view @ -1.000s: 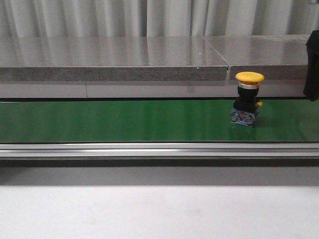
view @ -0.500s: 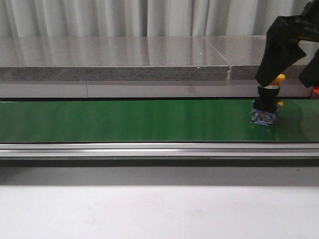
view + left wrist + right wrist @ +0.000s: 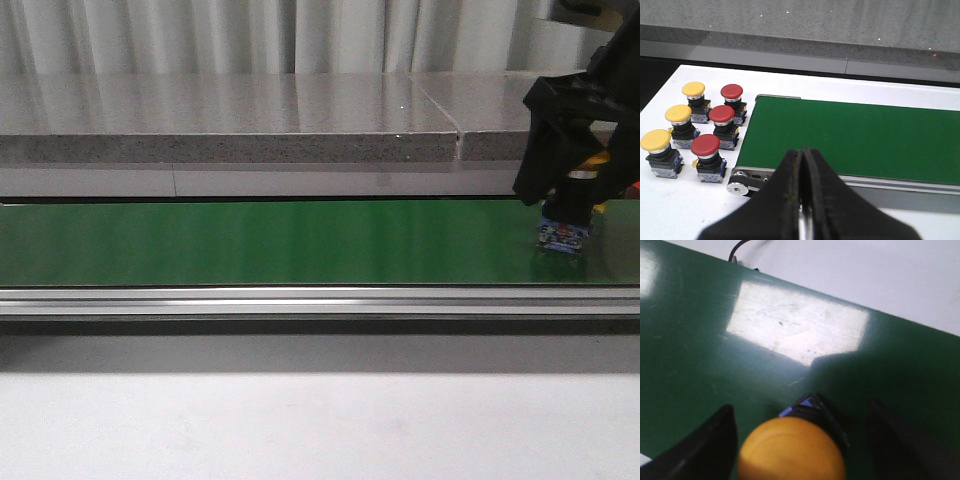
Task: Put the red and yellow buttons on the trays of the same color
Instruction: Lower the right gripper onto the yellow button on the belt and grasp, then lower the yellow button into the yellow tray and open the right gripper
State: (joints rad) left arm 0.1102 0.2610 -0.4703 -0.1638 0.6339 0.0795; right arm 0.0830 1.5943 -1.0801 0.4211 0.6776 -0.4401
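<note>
Right hand [image 3: 795,440] open, fingers straddling the yellow button [image 3: 792,450] standing on the green belt [image 3: 250,240] (far right end). Left hand [image 3: 802,200] closed, empty, near six spare buttons [image 3: 695,130].

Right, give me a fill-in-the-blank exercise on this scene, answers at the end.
1. The button between the right gripper's open fingers has a ____ cap.
2. That button stands on the ____ conveyor belt.
3. Beside the belt's end, the left wrist view shows three yellow buttons and ____ red buttons.
4. The left gripper's jaws are ____.

Missing words: yellow; green; three; shut
</note>
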